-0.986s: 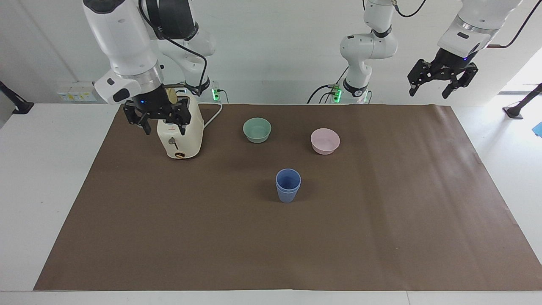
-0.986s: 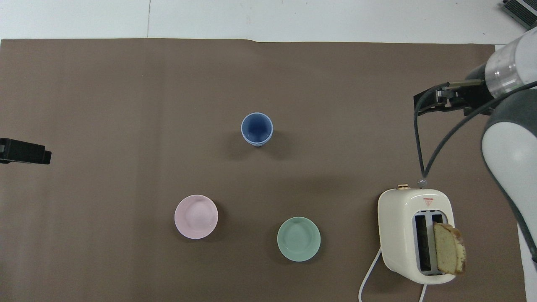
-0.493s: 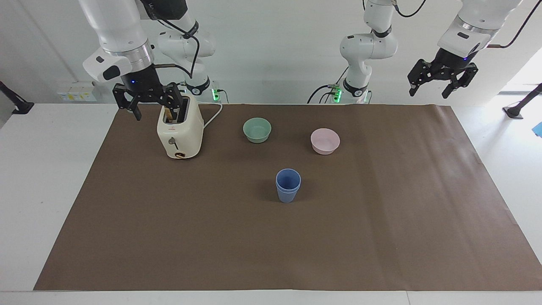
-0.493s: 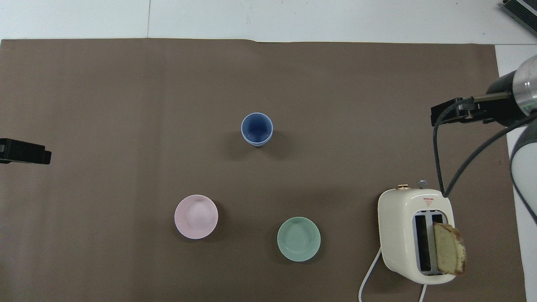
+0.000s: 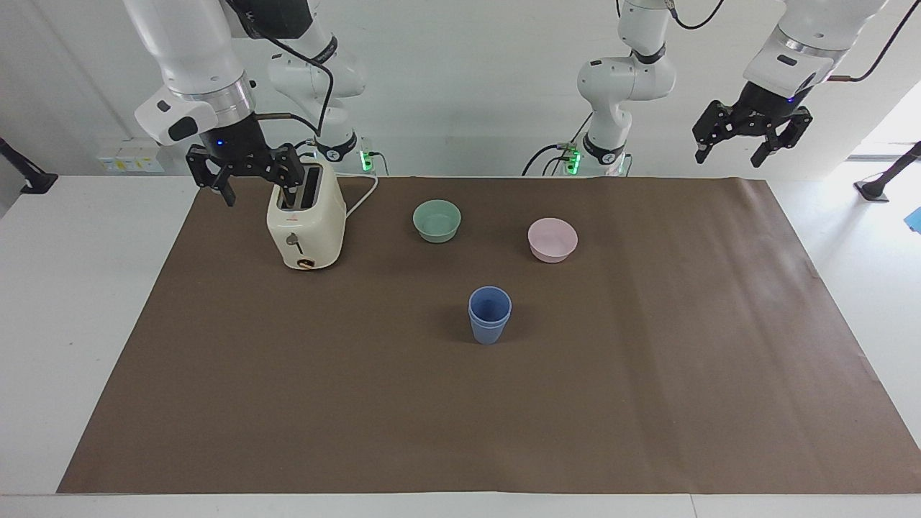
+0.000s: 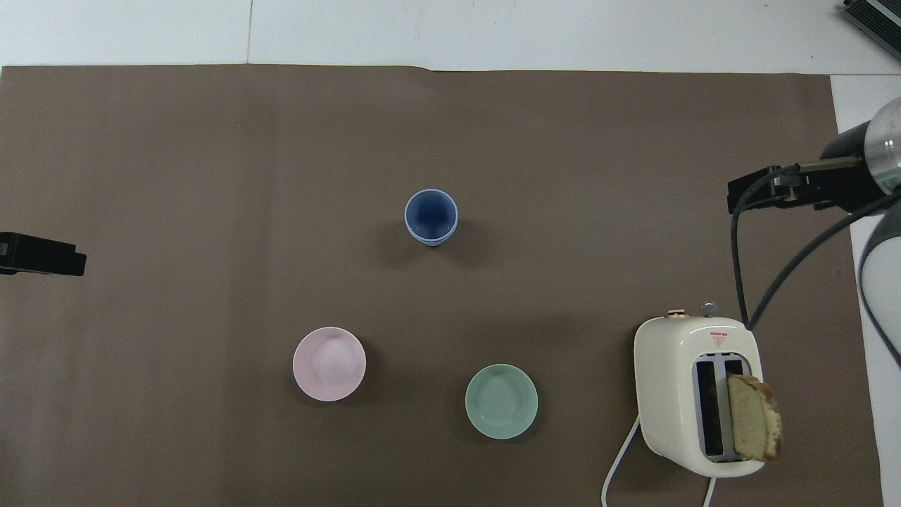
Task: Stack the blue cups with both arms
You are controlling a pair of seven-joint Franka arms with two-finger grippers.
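Observation:
The two blue cups (image 5: 489,314) stand nested, one inside the other, upright in the middle of the brown mat; they also show in the overhead view (image 6: 431,216). No gripper touches them. My right gripper (image 5: 248,188) is open and empty, raised above the toaster's top at the right arm's end of the table; in the overhead view (image 6: 767,193) it lies near the mat's edge. My left gripper (image 5: 750,147) is open and empty, and waits high over the middle of the mat's side at the left arm's end; only its tip (image 6: 42,255) shows in the overhead view.
A cream toaster (image 5: 306,223) with a bread slice (image 6: 753,426) in one slot stands near the right arm. A pale green bowl (image 5: 437,220) and a pink bowl (image 5: 552,239) sit nearer to the robots than the cups. A brown mat (image 5: 647,396) covers the table.
My right gripper has risen and drawn back from the front of the toaster toward the right arm's end of the table. The left arm, cups and bowls have not moved.

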